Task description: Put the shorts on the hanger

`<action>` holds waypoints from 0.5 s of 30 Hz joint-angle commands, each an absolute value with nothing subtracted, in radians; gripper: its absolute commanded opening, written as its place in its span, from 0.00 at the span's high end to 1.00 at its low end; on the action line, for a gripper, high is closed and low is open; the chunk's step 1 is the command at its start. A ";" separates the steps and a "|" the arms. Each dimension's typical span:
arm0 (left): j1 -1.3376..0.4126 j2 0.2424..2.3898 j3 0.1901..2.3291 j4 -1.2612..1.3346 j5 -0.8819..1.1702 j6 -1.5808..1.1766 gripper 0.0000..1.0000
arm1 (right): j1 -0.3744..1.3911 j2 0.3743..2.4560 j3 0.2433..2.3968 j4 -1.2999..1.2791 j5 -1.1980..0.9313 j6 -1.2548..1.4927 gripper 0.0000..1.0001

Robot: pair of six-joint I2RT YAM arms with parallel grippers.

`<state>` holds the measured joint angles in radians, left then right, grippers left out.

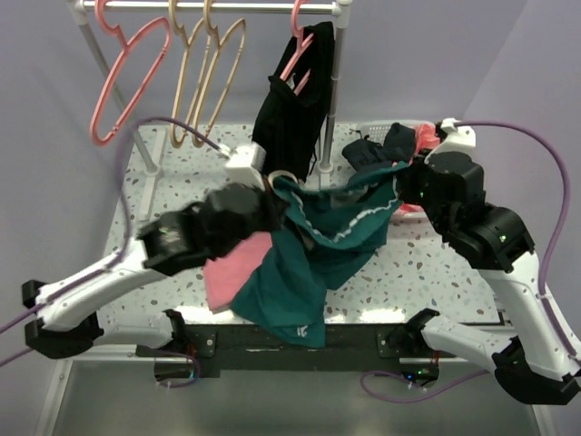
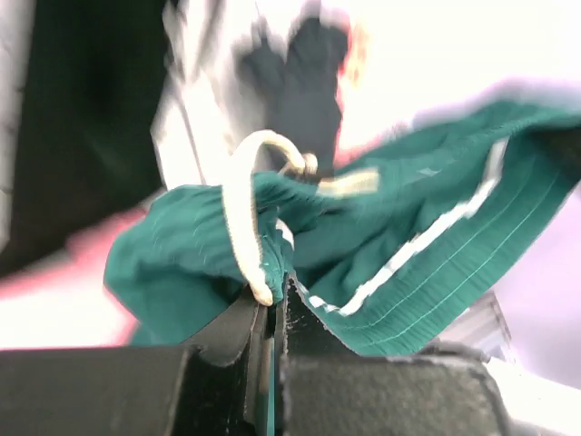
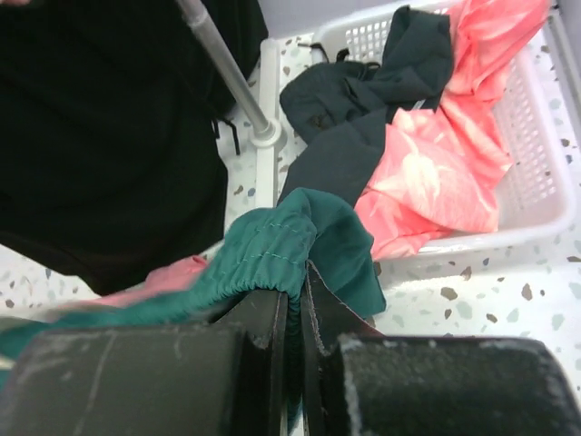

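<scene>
The teal-green shorts (image 1: 318,245) with white trim hang stretched between my two grippers above the table middle. My left gripper (image 1: 275,193) is shut on the waistband by the white drawstring (image 2: 243,213), seen in the left wrist view (image 2: 272,295). My right gripper (image 1: 402,184) is shut on the other waistband end (image 3: 272,250), its jaws pinching the gathered hem (image 3: 295,295). Two tan hangers (image 1: 207,77) hang on the rail (image 1: 227,7) at the back left, well above and behind the shorts.
A pink hanger (image 1: 127,82) hangs left of the tan ones. A long black garment (image 1: 292,104) hangs on another pink hanger (image 1: 300,45). A flat pink cloth (image 1: 231,272) lies under the shorts. A white basket (image 3: 545,182) with dark and coral clothes sits back right.
</scene>
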<state>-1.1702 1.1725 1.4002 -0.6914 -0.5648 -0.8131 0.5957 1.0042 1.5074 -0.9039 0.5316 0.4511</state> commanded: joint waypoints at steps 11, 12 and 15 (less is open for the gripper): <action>-0.818 1.396 2.191 -0.957 -0.073 -0.317 1.00 | 0.595 1.071 1.922 -0.890 0.578 0.393 1.00; -0.805 1.390 2.148 -0.947 -0.031 -0.324 1.00 | 0.595 1.075 1.940 -0.899 0.577 0.390 1.00; -0.772 1.373 2.080 -0.939 0.052 -0.337 1.00 | 0.595 1.097 2.012 -0.936 0.569 0.379 1.00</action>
<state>-0.8093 1.3979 2.1387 -0.9344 -0.1665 -0.3767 0.5964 1.0771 1.9087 -0.9195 0.5526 0.4114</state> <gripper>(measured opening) 0.038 0.035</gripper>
